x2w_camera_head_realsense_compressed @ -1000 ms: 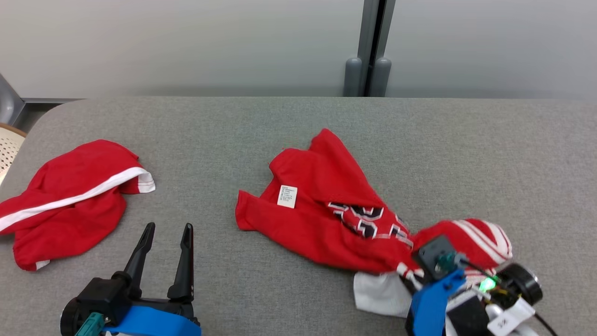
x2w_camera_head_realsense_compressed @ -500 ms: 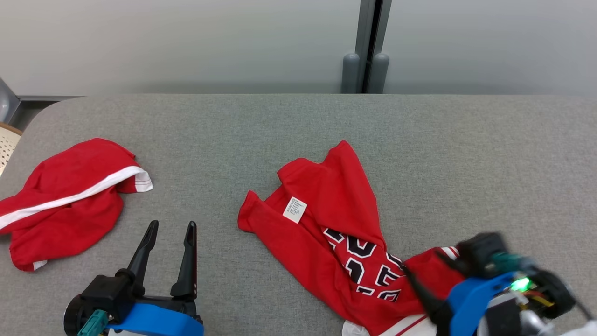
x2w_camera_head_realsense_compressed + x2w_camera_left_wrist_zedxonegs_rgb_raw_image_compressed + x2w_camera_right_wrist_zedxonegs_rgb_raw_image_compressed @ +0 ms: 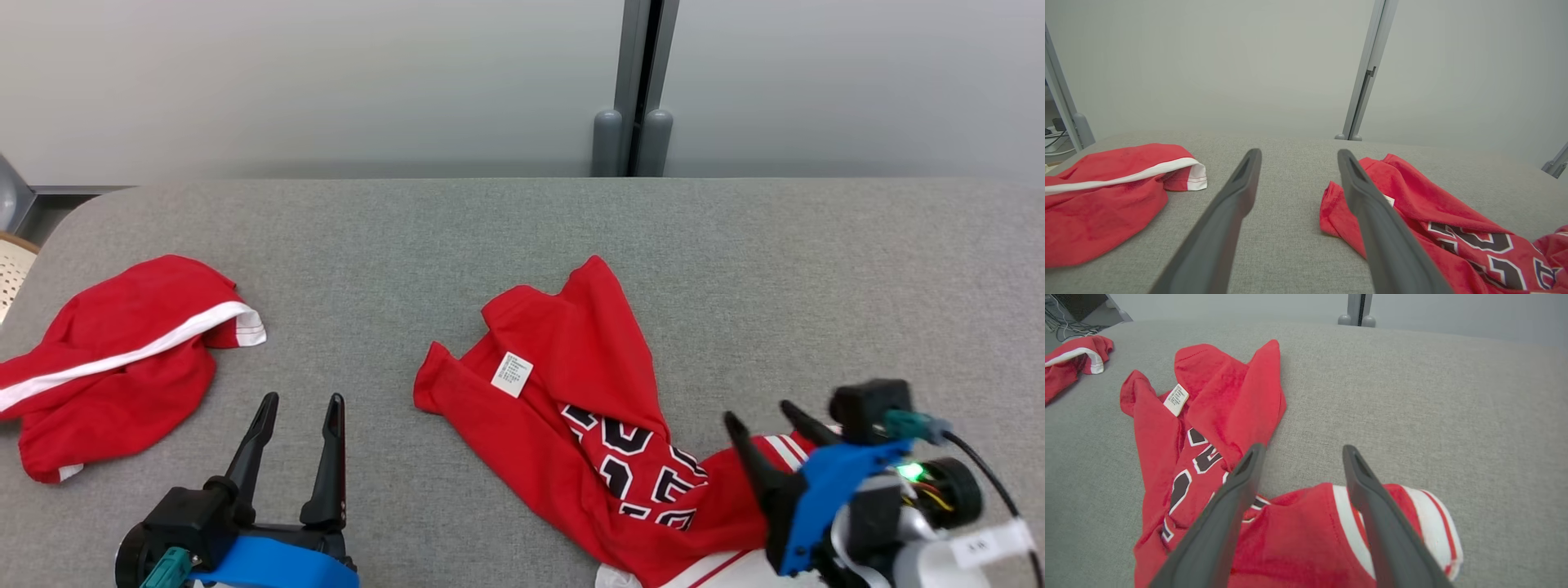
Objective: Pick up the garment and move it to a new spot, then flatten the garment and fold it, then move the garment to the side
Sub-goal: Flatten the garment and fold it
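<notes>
At the far left of the grey table (image 3: 816,269) lies a crumpled red cloth (image 3: 114,359) with a white stripe. Just beside it, our left gripper (image 3: 302,400) hovers over bare table, its fingers wide apart and holding nothing. Near the middle lies the garment (image 3: 571,384), a red jersey with dark letters, wrinkled, its white label (image 3: 512,374) facing up. At the right, our right gripper (image 3: 756,411) is over the garment's striped end, fingers spread wide, gripping nothing.
</notes>
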You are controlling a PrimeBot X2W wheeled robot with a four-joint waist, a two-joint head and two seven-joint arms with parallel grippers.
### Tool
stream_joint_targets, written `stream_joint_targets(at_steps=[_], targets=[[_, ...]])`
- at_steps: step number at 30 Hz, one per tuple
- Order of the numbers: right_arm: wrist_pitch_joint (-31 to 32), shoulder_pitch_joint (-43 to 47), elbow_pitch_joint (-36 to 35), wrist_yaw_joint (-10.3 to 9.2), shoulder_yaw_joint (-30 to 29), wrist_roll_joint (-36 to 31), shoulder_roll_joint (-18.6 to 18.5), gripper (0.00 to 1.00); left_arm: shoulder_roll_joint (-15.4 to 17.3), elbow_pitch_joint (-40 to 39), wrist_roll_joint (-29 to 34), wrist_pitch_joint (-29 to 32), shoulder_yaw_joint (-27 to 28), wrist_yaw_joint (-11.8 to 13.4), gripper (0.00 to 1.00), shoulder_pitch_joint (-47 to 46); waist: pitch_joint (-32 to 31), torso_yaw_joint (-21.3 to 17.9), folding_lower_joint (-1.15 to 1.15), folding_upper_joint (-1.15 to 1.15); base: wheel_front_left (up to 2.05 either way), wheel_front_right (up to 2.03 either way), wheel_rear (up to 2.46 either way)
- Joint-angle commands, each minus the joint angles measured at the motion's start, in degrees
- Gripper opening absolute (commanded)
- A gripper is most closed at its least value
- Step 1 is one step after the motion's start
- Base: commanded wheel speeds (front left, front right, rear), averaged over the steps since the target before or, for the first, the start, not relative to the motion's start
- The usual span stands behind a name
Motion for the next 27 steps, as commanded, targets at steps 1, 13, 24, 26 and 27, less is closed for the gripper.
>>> stream_joint_targets(at_steps=[1, 13, 24, 26, 27], targets=[[1.3, -2.4, 2.0, 0.03, 1.5, 0.4, 0.1, 1.00, -0.1, 0.1, 0.2, -0.3, 0.0, -0.2, 1.00, -0.4, 0.0, 0.3, 0.00, 0.00, 0.00, 0.00, 0.00], [15.7, -13.3, 18.1, 0.03, 8.8, 5.2, 0.1, 1.00, -0.4, 0.9, 0.1, -0.5, -0.6, -0.8, 1.00, -0.4, 0.5, 4.6, 0.00, 0.00, 0.00, 0.00, 0.00], [17.2, -18.4, 24.9, 0.02, 10.4, -5.4, 0.0, 0.00, -0.7, 1.1, 0.2, -0.5, -0.8, -1.3, 1.00, -1.4, 1.7, 7.2, 0.00, 0.00, 0.00, 0.00, 0.00], [14.0, -20.3, 25.0, 0.02, 10.0, -7.8, 0.0, 0.00, -0.8, 1.2, 0.3, -0.6, -0.7, -1.3, 1.00, -1.6, 2.1, 7.5, 0.00, 0.00, 0.00, 0.00, 0.00], [12.6, -21.2, 25.5, 0.02, 9.9, -9.1, -0.1, 0.00, -0.8, 1.2, 0.3, -0.6, -0.7, -1.4, 1.00, -1.8, 2.2, 7.6, 0.00, 0.00, 0.00, 0.00, 0.00]])
